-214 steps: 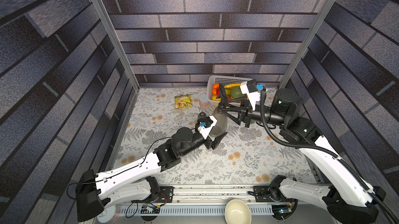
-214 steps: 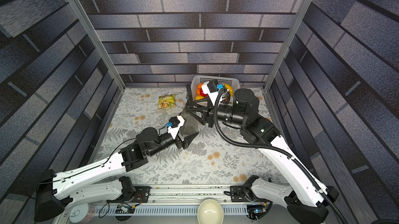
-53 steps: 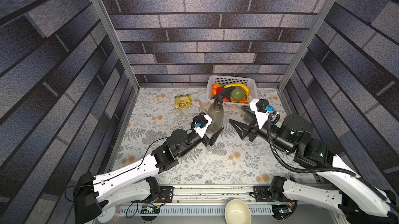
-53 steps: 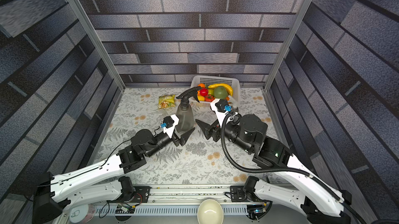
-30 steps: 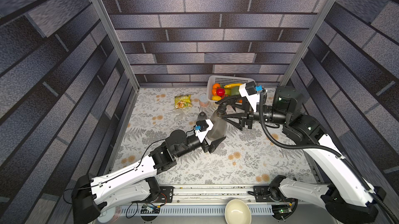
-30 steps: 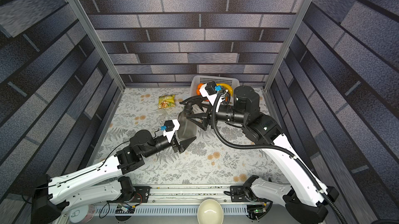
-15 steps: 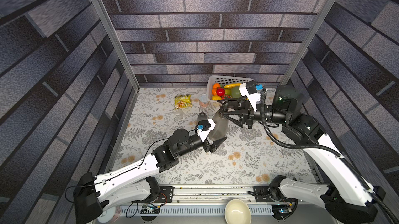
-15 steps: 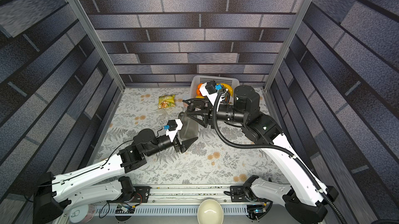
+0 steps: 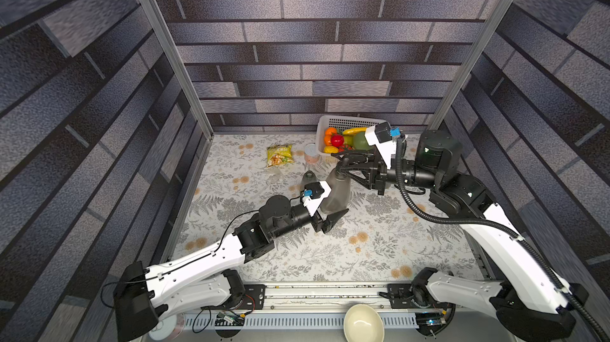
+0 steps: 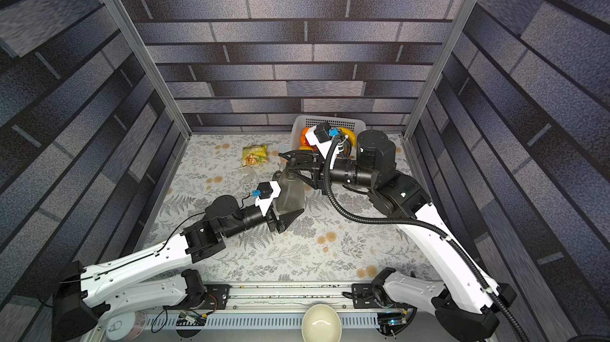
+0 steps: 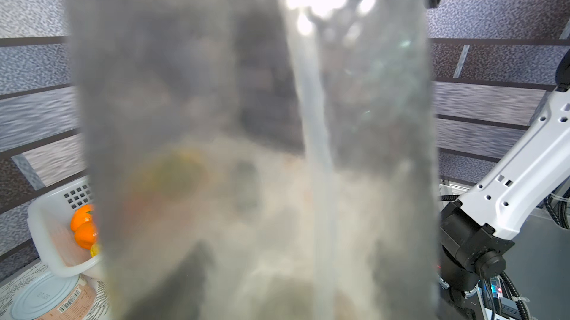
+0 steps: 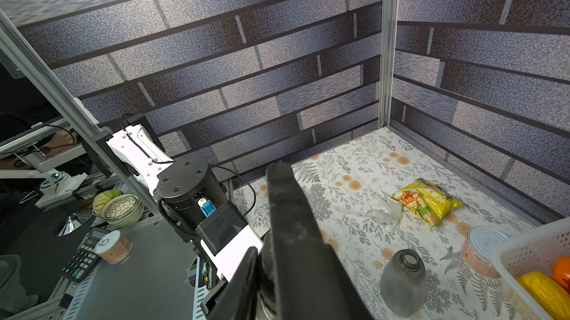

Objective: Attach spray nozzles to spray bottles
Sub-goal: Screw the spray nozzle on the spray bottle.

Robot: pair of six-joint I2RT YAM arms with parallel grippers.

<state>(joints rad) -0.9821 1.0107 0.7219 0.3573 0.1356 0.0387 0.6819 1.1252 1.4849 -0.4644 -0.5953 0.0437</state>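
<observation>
Gripping the smoky spray bottle [image 9: 336, 192] mid-frame with the left gripper [image 9: 331, 206], pinching the black spray nozzle [image 12: 287, 210] up top with the right gripper [image 9: 340, 164].

Landmark: grey bottle [image 9: 336, 192], mid-mat. I can't get at its top: right gripper [image 9: 341, 166] is clamped on the black nozzle [image 12: 287, 210] there, and the right arm [image 9: 462, 195] hangs over the mat to its right. Left gripper [image 9: 331, 208] clasps its base, so near-left is blocked. Just behind-left stands an open bottle [image 9: 308, 177]. Farther back are the tin can [image 9: 311, 154] and basket [image 9: 350, 121]. Far-left: clear nozzle [image 12: 385, 210], snack bag [image 9: 280, 155]. The only open lane I see is in front: bare mat [image 9: 363, 251] down to the front rail [image 9: 313, 292].
</observation>
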